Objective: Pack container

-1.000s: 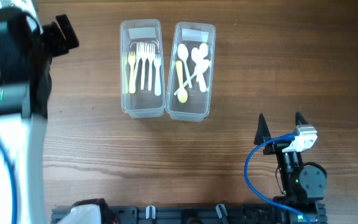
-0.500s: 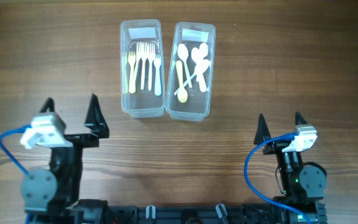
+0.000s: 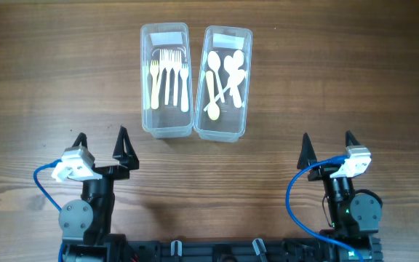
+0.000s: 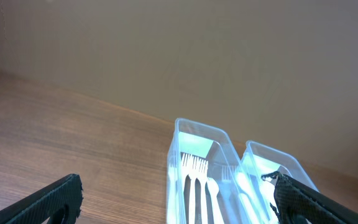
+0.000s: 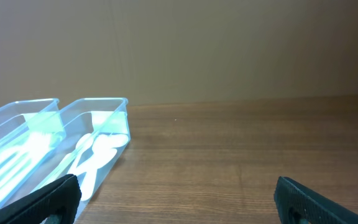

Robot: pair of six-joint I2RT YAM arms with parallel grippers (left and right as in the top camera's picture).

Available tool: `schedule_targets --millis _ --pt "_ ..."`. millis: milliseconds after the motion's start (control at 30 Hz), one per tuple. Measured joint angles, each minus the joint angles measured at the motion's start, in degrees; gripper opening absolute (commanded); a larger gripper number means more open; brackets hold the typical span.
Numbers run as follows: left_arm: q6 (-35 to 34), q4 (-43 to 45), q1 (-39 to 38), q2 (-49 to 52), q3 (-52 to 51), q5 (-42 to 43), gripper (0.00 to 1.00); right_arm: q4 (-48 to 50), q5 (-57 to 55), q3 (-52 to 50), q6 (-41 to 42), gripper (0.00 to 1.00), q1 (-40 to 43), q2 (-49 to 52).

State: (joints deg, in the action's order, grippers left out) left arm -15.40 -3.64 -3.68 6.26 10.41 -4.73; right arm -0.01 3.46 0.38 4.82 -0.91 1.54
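Two clear plastic containers stand side by side at the table's far middle. The left container (image 3: 165, 125) holds several forks (image 3: 169, 76), most white and one yellow. The right container (image 3: 222, 129) holds several spoons (image 3: 224, 73), most white and one yellow. Both show in the left wrist view, left container (image 4: 174, 168), right container (image 4: 253, 151), and in the right wrist view, left container (image 5: 5, 115), right container (image 5: 95, 104). My left gripper (image 3: 100, 142) is open and empty near the front left. My right gripper (image 3: 328, 142) is open and empty near the front right.
A black rail (image 3: 217, 251) runs along the table's front edge between the two arm bases. Blue cables (image 3: 295, 193) loop beside each arm. A plain brown wall (image 5: 229, 50) stands behind the table.
My left arm has swung down from the far left of the table to its base at the front left, gripper open. The right arm and containers have not moved.
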Motion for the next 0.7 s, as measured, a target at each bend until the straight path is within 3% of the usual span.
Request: schedule_targets --millis 267,700 --pt "-0.02 1.31 0.79 -3.85 -6.86 0.00 1.00 0.00 0.00 0.00 0.00 1.00 0.00 0.00" --pt "0.00 -0.02 3.54 -5.42 -9.31 0.37 1.00 0.00 0.00 0.00 0.00 1.00 0.00 0.00"
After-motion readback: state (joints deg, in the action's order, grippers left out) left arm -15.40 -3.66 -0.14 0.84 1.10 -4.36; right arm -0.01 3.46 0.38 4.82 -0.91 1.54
